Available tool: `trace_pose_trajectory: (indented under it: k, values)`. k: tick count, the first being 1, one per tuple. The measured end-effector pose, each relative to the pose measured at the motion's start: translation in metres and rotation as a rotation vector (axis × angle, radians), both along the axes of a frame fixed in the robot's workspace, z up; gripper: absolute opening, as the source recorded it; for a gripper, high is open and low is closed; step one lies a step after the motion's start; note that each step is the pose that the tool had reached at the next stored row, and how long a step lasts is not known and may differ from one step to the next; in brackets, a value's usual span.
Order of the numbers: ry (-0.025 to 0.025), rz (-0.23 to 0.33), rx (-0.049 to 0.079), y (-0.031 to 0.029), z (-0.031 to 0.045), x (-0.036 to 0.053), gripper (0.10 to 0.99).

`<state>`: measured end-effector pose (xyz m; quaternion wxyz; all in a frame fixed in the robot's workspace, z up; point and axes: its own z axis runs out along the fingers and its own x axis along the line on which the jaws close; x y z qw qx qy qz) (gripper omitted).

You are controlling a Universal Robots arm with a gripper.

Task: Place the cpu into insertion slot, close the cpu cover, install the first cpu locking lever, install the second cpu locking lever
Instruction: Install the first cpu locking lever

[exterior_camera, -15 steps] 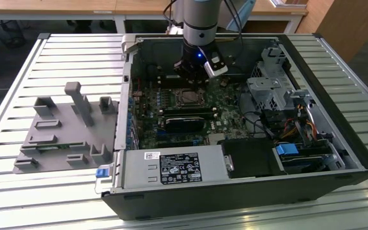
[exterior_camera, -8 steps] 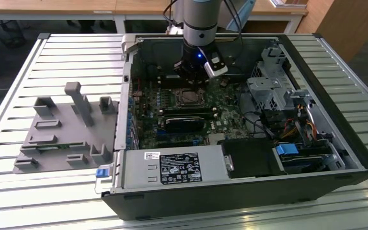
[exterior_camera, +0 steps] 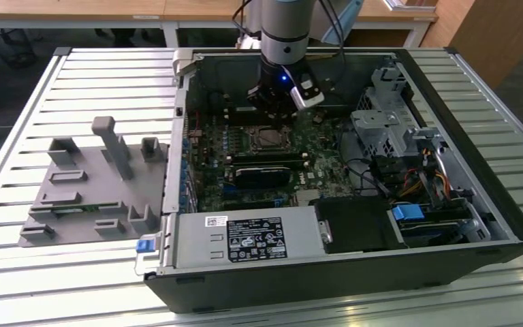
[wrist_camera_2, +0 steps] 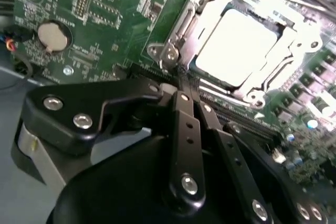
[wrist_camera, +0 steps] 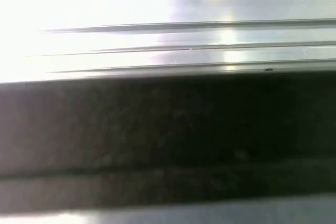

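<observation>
**Desk:** Which step are you on?

**Me:** Left to right across the slatted table (exterior_camera: 80, 68): the grey fixture (exterior_camera: 93, 180) by its left edge, then the open computer case (exterior_camera: 479, 204). The cpu (wrist_camera_2: 236, 43) sits in the insertion slot (exterior_camera: 268, 139), mid-motherboard, with the cpu cover (wrist_camera_2: 210, 3) down over it. So I judge we're at the levers.

**Desk:** And the tool?

**Me:** The gripper (wrist_camera_2: 181, 88) has its fingers pressed together, with nothing pinched (as far as I can see). Its tip is just beside the cover's corner, by a locking lever (wrist_camera_2: 178, 32). I can't tell whether that lever is hooked. Seating it calls for a firm downward push, then a sideways tuck under its catch.
</observation>
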<state>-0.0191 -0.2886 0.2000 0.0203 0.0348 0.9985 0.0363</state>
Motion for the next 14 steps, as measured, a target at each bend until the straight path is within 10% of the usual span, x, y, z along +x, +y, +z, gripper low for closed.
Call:
trace_pose_trajectory:
  k: [5, 14]
  values:
    - [0.0004, 0.000, -0.001, -0.0001, 0.0132, -0.0001, 0.106]
    - [0.0004, 0.000, -0.001, -0.0025, 0.0134, -0.0001, 0.106]
